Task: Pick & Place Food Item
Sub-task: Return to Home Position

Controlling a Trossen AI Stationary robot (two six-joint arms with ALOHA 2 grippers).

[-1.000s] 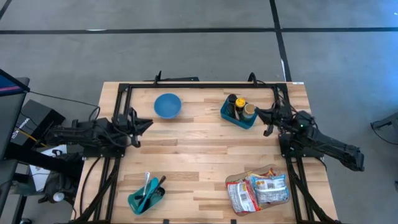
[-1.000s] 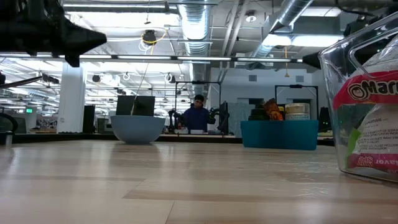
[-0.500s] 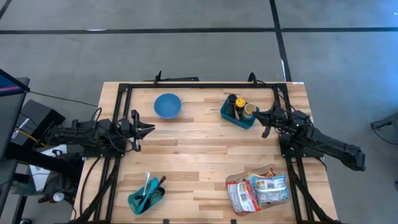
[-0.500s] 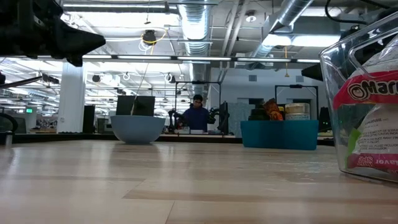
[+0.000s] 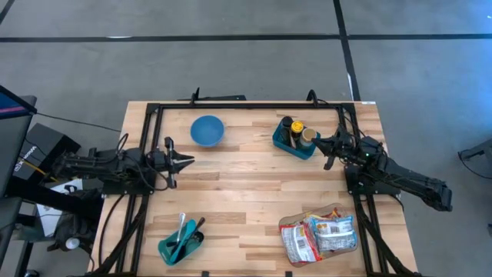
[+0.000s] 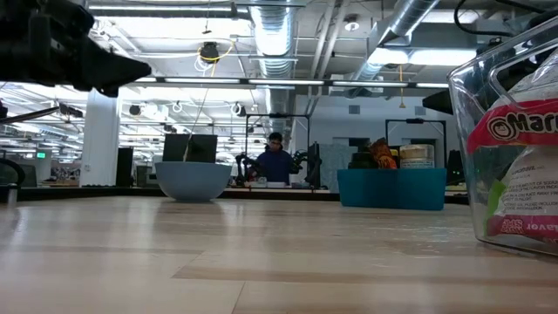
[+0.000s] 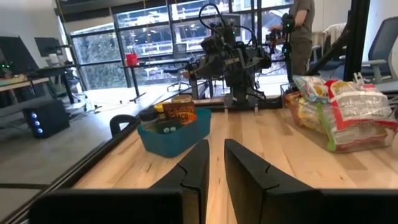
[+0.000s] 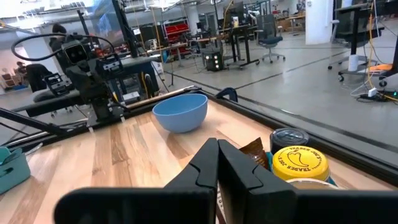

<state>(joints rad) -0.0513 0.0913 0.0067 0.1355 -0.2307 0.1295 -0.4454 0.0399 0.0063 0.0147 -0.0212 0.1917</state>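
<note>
Left gripper [image 5: 187,160] has slid farther in over the table [image 5: 246,192]

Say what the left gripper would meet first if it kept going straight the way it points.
Bare table first; then the left gripper would probably clip the blue bin, or just miss it and reach the right gripper.

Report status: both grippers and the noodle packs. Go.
Left gripper empty, over the table, left side. Right gripper shut, empty, beside blue bin. Noodle packs in clear bin. Nothing in the way.
</note>
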